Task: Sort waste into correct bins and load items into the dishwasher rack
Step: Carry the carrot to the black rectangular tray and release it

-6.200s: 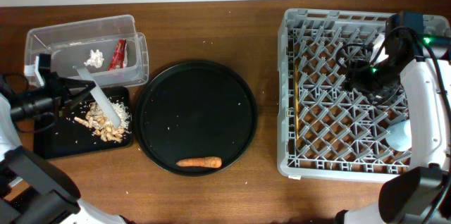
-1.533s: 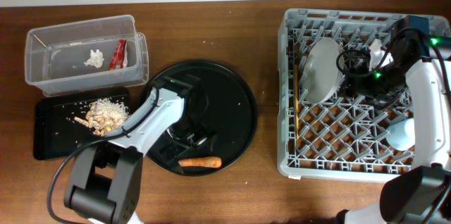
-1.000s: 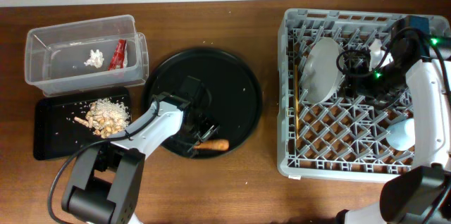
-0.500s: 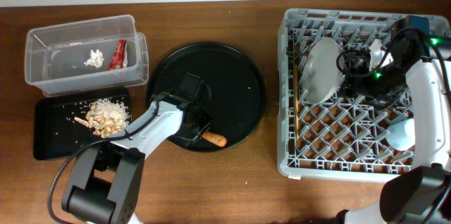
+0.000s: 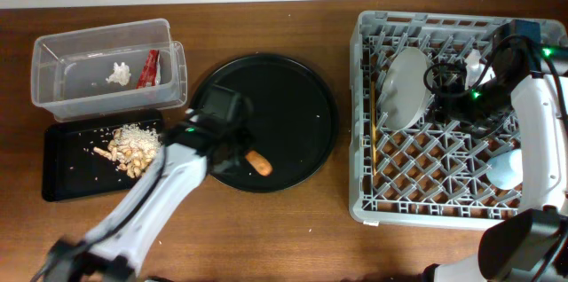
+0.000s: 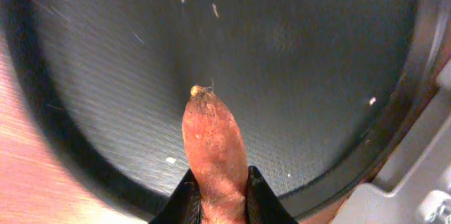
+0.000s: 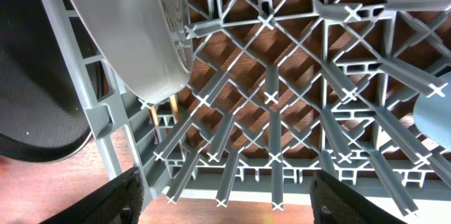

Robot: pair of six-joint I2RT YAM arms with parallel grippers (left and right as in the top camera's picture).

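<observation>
My left gripper [image 5: 248, 156] is shut on the orange carrot [image 5: 258, 163] and holds it over the large round black tray [image 5: 284, 96]. In the left wrist view the carrot [image 6: 213, 143] sticks out between the fingers [image 6: 220, 199]. The clear tub [image 5: 89, 47] holds the red wrapper [image 5: 149, 67] and the white tissue [image 5: 119, 74]. The flat black tray [image 5: 71, 176] holds the beige food scraps [image 5: 133, 144]. The dishwasher rack [image 5: 364, 69] holds the upright grey plate [image 5: 404, 85], the chopsticks [image 5: 376, 140] and the light-blue cup [image 5: 504, 169]. My right gripper [image 7: 225, 196] is open and empty above the rack.
A white piece [image 5: 476, 58], perhaps the bowl, shows beside my right arm, mostly hidden. The round black tray lies between the bins and the rack. Bare wooden table runs along the front edge. The rack's corner [image 6: 423, 182] shows in the left wrist view.
My left gripper moved down and right to the round tray and closed on the carrot. The round tray slid a little toward the rack. The right arm has not moved.
</observation>
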